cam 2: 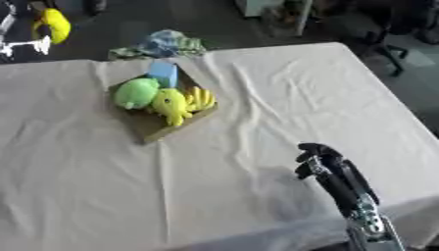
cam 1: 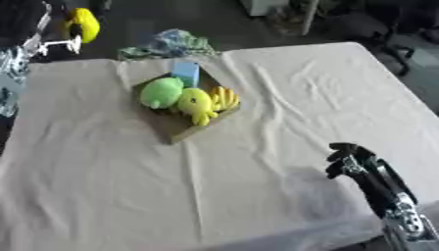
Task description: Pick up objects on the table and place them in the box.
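Resting right hand (cam 1: 347, 162): your fingers curl on nothing, lower right.
Box (cam 1: 176, 128): holds toys (cam 1: 195, 102), upper left.
Left hand (cam 1: 77, 29): fingers unclear.

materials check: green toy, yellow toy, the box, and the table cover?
Green toy: rounded, matte, looks like soft plush fabric.
Yellow toy: the same fuzzy, dull look with floppy limbs, likely plush.
Box: flat brown walls, matte, probably cardboard.
Table cover: off-white cloth, shown by its wrinkles and creases.
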`<state>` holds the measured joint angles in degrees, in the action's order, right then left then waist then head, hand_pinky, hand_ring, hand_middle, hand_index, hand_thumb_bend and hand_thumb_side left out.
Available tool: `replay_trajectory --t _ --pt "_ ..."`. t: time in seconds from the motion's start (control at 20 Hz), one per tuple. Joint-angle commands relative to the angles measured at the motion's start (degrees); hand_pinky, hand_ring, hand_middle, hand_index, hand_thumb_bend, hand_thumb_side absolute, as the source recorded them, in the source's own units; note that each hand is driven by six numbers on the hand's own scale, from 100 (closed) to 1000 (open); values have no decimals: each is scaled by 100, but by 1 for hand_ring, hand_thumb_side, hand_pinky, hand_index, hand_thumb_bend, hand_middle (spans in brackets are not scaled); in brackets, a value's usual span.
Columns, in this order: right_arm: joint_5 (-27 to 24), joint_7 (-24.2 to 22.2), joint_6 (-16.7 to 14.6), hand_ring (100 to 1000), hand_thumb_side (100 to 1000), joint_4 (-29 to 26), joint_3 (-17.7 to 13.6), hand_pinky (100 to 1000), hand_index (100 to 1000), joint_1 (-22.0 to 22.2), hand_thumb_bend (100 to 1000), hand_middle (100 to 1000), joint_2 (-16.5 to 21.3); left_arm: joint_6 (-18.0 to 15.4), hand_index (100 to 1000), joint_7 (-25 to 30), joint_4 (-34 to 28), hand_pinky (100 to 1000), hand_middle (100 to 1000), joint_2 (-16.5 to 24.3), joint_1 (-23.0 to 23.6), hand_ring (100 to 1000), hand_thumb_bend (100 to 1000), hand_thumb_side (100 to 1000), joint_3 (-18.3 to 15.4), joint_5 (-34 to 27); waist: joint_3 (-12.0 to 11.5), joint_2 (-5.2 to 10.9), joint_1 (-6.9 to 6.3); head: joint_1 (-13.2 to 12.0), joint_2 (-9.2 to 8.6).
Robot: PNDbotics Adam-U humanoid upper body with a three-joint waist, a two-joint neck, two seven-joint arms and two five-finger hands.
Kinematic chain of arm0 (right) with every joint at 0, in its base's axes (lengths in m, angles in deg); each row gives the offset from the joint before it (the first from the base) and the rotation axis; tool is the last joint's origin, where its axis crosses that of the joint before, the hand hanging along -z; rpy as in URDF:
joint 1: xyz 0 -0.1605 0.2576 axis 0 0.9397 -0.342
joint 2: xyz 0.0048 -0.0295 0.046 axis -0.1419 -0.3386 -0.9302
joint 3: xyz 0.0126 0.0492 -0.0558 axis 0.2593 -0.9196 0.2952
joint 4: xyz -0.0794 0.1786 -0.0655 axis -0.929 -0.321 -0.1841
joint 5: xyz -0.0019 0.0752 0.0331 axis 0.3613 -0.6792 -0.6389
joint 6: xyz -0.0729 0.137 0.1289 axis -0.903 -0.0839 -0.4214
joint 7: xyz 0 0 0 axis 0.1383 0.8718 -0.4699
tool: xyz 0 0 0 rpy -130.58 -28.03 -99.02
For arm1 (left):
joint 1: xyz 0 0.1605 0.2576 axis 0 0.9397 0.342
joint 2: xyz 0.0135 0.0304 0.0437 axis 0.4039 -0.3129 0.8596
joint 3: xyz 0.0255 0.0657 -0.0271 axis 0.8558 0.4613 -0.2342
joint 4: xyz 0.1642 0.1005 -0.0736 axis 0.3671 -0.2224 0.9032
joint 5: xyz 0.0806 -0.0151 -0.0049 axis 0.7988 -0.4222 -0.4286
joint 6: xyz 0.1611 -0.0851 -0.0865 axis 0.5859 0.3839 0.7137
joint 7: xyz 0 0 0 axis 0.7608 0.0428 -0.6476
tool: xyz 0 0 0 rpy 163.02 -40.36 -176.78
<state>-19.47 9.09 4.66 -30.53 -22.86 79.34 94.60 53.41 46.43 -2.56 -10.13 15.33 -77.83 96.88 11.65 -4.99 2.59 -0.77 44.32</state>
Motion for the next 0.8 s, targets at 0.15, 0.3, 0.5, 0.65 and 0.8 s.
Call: replay_trajectory --t 0.15,0.3,0.5,0.65,0.8 --pt "7 -27 -18 528 604 -69 9 508 752 -62 100 551 131 -212 391 252 -285 329 215 -211 -324 298 100 214 286 -207 33 40 -24 -13 -20" --pt "0 -47 -17 528 606 -59 30 508 752 -66 100 551 126 -362 401 306 -179 337 223 -570 -419 305 100 208 426 -56 77 47 -11 -66 -20" --pt "-11 -93 -15 528 608 -47 74 509 753 -77 100 551 109 -523 413 297 103 347 232 -1082 -427 314 100 215 536 347 161 50 13 -136 -20" --pt "-22 -113 -14 528 609 -38 93 509 752 -82 100 551 94 -549 430 217 385 359 246 -1386 -365 325 100 233 507 716 225 49 36 -189 -20" --pt "-29 -121 -13 528 612 -36 98 509 752 -88 100 551 81 -552 464 132 620 390 277 -1576 -298 351 100 237 458 1001 257 37 43 -218 -20"
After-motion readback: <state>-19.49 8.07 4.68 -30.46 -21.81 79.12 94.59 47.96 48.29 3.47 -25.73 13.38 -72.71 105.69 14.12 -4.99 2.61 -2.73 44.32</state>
